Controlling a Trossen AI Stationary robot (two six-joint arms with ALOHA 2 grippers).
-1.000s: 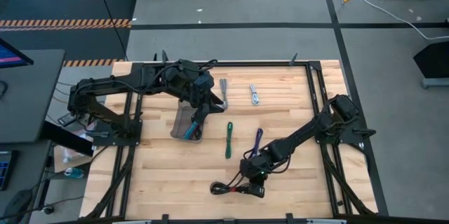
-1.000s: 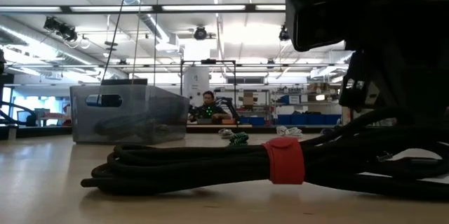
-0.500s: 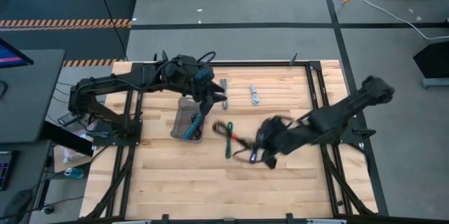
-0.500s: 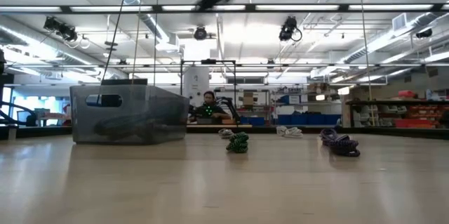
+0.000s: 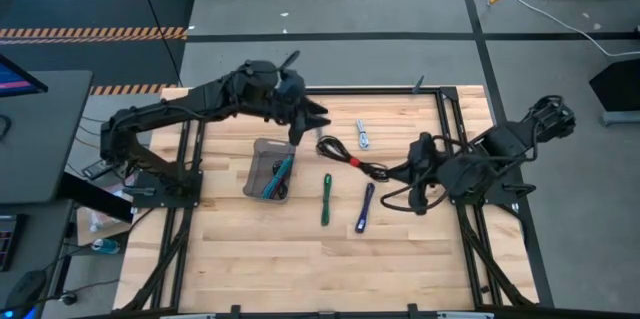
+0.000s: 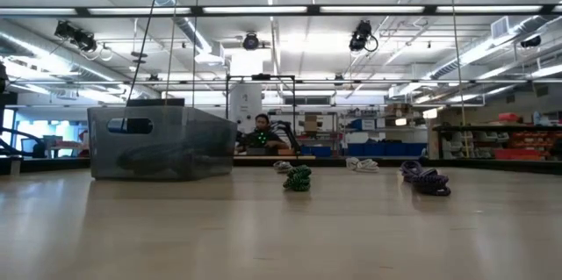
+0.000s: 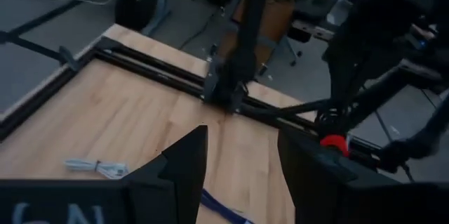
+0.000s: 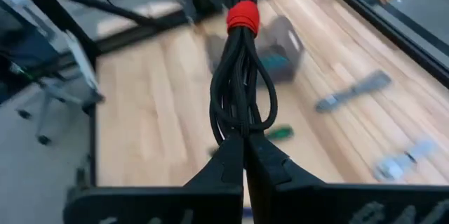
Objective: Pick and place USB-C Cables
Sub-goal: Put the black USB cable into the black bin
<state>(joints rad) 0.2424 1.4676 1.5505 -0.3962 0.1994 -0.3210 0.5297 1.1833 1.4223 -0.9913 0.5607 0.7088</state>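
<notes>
Biggest risk first: your right gripper [image 8: 243,155] is pinched shut on one end of the black red-tied cable [image 5: 350,157], and the bundle hangs out long and loose in mid-air between the two arms, well above the table [image 5: 250,259]. A thin pinch at one end means the bundle can swing or slide out if you move fast; carry it slow.

Next: the free end of that cable reaches close to your left gripper [image 5: 318,119], which hovers with fingers spread and nothing in them, over the far edge of the table just beyond the grey tray [image 5: 258,149]. If both arms close in on the tray together, the loop could snag the left fingers. Hold the left arm off.

Then the drop itself: the tray already holds a teal cable [image 5: 280,171] and others; a long bundle may drape over the rim instead of landing inside.

Smaller: the green cable [image 5: 326,199] and purple cable [image 5: 365,207] lie on the wood below your path, the silver cable [image 5: 362,134] near the far edge. A dragging loop could shove them.
</notes>
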